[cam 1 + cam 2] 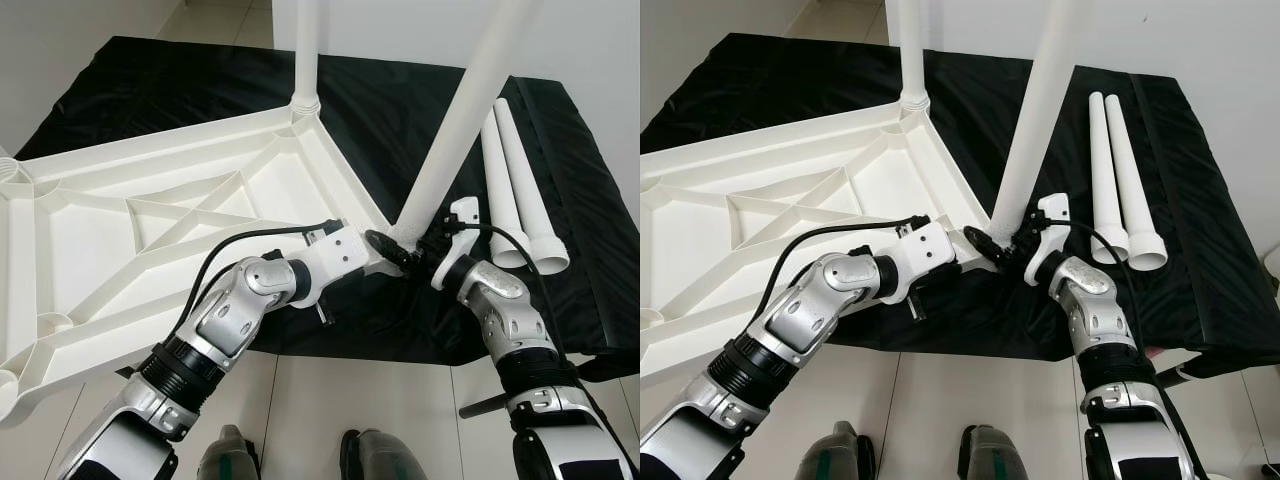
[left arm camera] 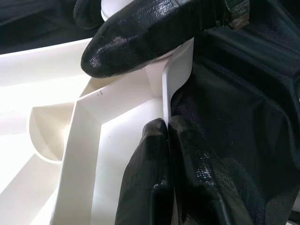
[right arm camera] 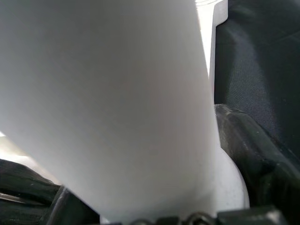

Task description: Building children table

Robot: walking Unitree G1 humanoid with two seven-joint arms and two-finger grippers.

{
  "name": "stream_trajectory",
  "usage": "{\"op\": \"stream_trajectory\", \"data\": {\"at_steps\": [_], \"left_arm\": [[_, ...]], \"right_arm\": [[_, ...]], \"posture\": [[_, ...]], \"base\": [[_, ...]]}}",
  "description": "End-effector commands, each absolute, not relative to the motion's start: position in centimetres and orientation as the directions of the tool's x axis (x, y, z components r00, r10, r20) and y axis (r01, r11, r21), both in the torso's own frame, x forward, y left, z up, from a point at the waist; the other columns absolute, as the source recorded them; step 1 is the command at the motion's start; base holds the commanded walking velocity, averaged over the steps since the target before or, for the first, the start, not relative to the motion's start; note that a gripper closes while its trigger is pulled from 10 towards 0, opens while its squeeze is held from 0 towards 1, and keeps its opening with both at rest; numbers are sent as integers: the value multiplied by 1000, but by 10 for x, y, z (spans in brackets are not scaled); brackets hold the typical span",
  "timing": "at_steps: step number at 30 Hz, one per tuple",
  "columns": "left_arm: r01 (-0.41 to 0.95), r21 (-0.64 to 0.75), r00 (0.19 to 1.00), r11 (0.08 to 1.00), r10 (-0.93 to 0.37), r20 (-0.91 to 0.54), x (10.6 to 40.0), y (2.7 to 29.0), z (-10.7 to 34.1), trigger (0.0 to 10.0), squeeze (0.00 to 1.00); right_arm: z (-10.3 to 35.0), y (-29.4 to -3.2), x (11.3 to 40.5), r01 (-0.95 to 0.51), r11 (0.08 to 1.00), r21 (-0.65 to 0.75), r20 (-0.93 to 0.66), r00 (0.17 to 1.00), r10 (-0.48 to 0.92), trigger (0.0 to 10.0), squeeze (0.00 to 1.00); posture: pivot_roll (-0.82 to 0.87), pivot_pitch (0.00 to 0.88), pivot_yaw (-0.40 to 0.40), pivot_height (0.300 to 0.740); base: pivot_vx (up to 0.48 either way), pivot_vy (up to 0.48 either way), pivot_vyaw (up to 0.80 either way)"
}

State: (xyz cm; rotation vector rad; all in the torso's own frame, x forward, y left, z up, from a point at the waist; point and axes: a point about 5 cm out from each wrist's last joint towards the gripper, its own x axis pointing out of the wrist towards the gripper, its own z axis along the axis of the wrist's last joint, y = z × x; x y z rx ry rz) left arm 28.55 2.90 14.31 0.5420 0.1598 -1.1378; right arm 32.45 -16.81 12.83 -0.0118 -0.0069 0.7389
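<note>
Your left gripper (image 2: 166, 140) fingers pinch the ribbed white plastic tabletop (image 1: 120, 215) rim; right gripper (image 1: 415, 255) fingers clasp the smooth tapered white leg (image 1: 455, 125).

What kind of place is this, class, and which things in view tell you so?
Probably an indoor home assembly spot: a white plastic tabletop lies upside down on a black cloth-covered surface, two loose white tapered legs lie beside it, over a pale tiled floor.

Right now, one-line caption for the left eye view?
Right gripper steadies a leg at the upturned tabletop's corner; left grips the rim.
</note>
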Motion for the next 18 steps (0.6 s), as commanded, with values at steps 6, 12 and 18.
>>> {"op": "stream_trajectory", "data": {"at_steps": [6, 12, 18], "left_arm": [[914, 308, 382, 265, -818, -430, 278, 24, 132, 10000, 0], [912, 305, 388, 273, -816, -429, 279, 23, 132, 10000, 0], [911, 302, 392, 280, -815, -427, 279, 23, 132, 10000, 0]], "right_arm": [[136, -168, 324, -652, 758, -39, 49, 756, 653, 0, 0], [122, -164, 326, -470, 880, -62, -42, 883, 468, 0, 0], [119, -151, 322, -315, 949, -11, -54, 948, 314, 0, 0]], "posture": [[-38, 27, -22, 740], [-42, 39, -36, 740], [-44, 49, -43, 740]], "base": [[0, 0, 0], [0, 0, 0], [0, 0, 0]]}}
